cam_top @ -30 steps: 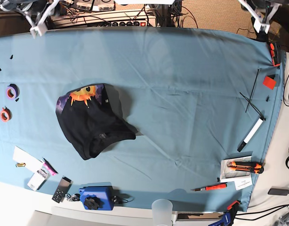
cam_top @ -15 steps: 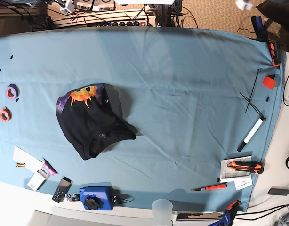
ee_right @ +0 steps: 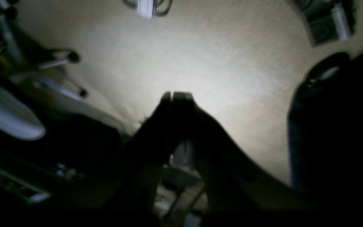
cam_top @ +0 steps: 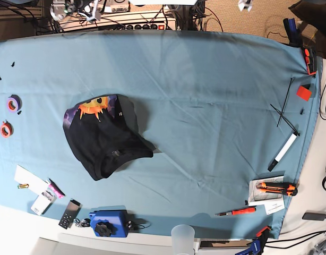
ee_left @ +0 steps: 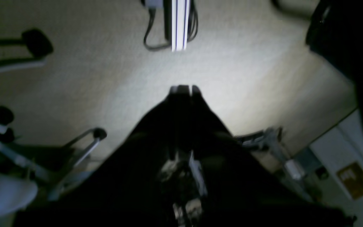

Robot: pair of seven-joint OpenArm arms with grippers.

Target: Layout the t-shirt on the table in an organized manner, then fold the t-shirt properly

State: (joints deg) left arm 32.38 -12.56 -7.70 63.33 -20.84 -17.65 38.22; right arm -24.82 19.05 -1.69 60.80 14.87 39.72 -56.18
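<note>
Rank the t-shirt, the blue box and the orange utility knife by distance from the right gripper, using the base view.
The right gripper shows only as a blur at that view's top left, past the far edge of the table.
1. t-shirt, left of centre.
2. blue box, near edge, left.
3. orange utility knife, near right corner.

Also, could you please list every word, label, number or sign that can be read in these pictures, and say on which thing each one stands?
None can be read with certainty.
t-shirt: small white mark beside the sun print, too small to read.
Papers at the table corner near the orange utility knife: print too small to read.
White card by the left edge: no legible text.
Both wrist views: blurred and dark, nothing legible.
</note>
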